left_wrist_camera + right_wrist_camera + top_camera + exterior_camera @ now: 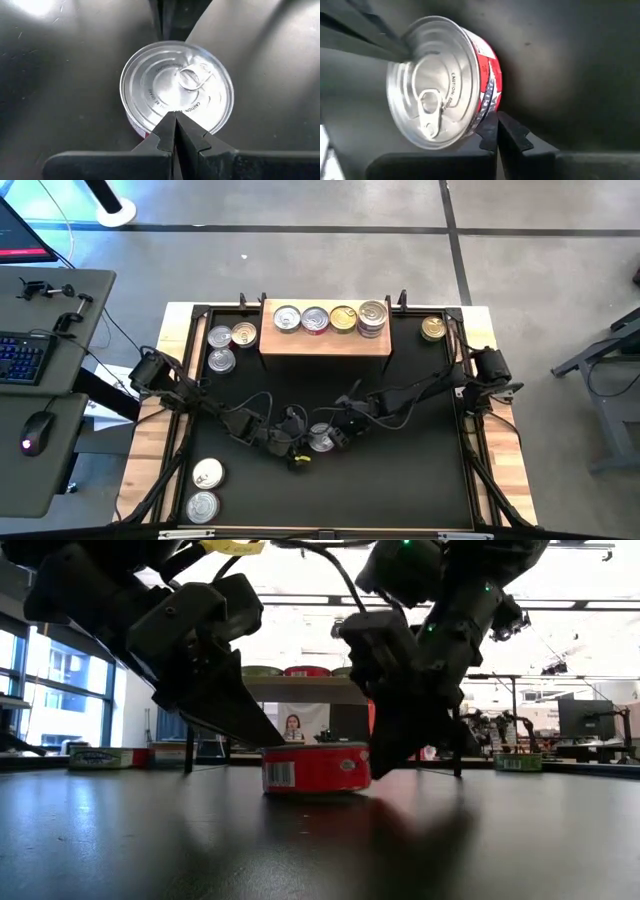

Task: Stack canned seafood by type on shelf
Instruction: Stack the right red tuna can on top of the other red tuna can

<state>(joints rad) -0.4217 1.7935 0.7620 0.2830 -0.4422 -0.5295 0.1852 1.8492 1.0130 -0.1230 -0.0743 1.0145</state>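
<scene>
A flat tin with a silver pull-tab lid and a red side label (321, 438) (316, 768) stands on its base on the black mat, mid-table. My left gripper (298, 445) (175, 119) is shut at the tin's left side. My right gripper (343, 432) (496, 122) is shut at its right side. The wooden shelf (325, 343) stands at the far side. It carries three single tins and a stack of tins (372, 317) in a row. My left gripper's shut fingertips meet the rim of the tin's lid (169, 110) on its left side, slanting down from the table's left. The tin stays flat on the mat. My right gripper's shut fingertips lie against the tin's red side wall (487, 107) on its right side, slanting down from the table's right.
Three loose tins (221, 361) lie on the mat left of the shelf, and one gold-lidded tin (433, 328) lies right of it. Two more tins (207, 473) sit at the near left corner. Cables trail from both arms across the mat's middle.
</scene>
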